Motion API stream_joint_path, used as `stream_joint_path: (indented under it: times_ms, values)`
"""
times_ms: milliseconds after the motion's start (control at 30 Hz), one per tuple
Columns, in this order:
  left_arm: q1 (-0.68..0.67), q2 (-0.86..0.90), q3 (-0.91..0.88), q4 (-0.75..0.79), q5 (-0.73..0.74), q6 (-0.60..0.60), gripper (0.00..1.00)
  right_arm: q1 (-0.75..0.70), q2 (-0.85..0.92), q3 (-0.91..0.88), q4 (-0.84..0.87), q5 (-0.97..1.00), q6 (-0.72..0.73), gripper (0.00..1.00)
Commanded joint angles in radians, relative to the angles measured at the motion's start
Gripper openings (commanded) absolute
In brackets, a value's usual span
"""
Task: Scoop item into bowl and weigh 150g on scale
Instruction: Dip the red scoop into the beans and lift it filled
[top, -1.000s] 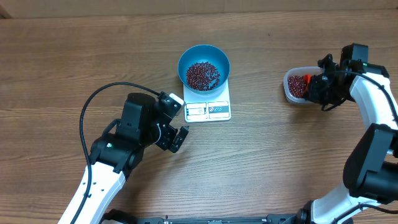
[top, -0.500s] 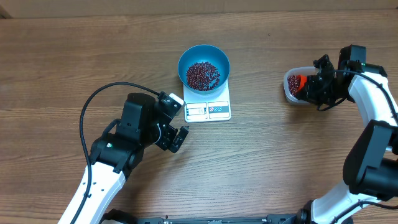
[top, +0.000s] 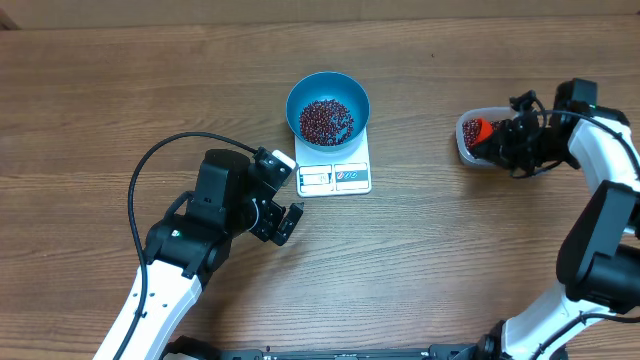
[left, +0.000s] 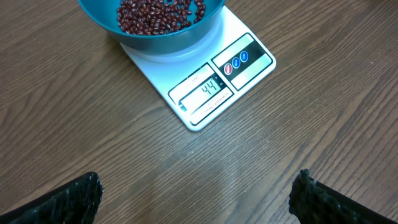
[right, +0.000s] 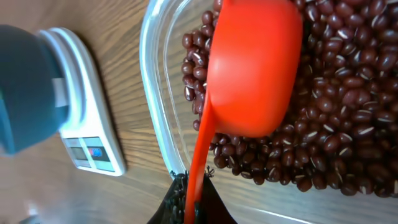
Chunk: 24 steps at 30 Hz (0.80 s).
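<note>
The step in hand looks to be the loading of another scoopful. The right gripper (top: 508, 141) is clenched on the thin handle of a bright orange-red plastic scoop (right: 252, 68), whose cup lies among the small dark red-brown beans (right: 336, 93) inside a clear rounded plastic tub (right: 151, 106) at the right of the table. The cup shows only its smooth outer side to the wrist camera, so whether it is filled cannot be told. The round deep blue plastic bowl (top: 296, 90) sits on the flat white rectangular kitchen scale (top: 336, 177) near the middle of the table, well apart from the tub, and holds a shallow layer of beans. The display, seen from the left wrist, reads 44, so the weighing is judged far short of the target and several more scoops seem needed. The next move would call for lifting the scoop level out of the tub, carrying it across to the bowl without spilling, and tipping it over the bowl's middle, with smaller portions as the reading nears the mark. The left gripper (top: 288, 222) is released, its fingers spread wide, and it hangs just in front of the scale, touching nothing. The surface is a brown wood-grain tabletop (top: 450, 260), and no stray beans can be made out on it; a black cable (top: 140, 190) loops by the left arm. Nothing of the room beyond the table shows, bar a pale strip along the top edge.
</note>
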Motion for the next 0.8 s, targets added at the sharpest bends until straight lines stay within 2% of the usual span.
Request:
stream_joint_path:
  times_ms: [0,333,767]
  values:
    - [-0.002,0.003,-0.008,0.000,0.012,0.023,0.99,-0.041,0.021,-0.018,-0.016,-0.142,0.002,0.04]
    - [-0.002,0.003,-0.008,0.000,0.012,0.023,0.99,-0.147,0.021,-0.018,-0.053,-0.214,-0.002,0.04]
    - [-0.002,0.003,-0.008,0.000,0.012,0.023,1.00,-0.210,0.021,-0.018,-0.100,-0.378,-0.120,0.04]
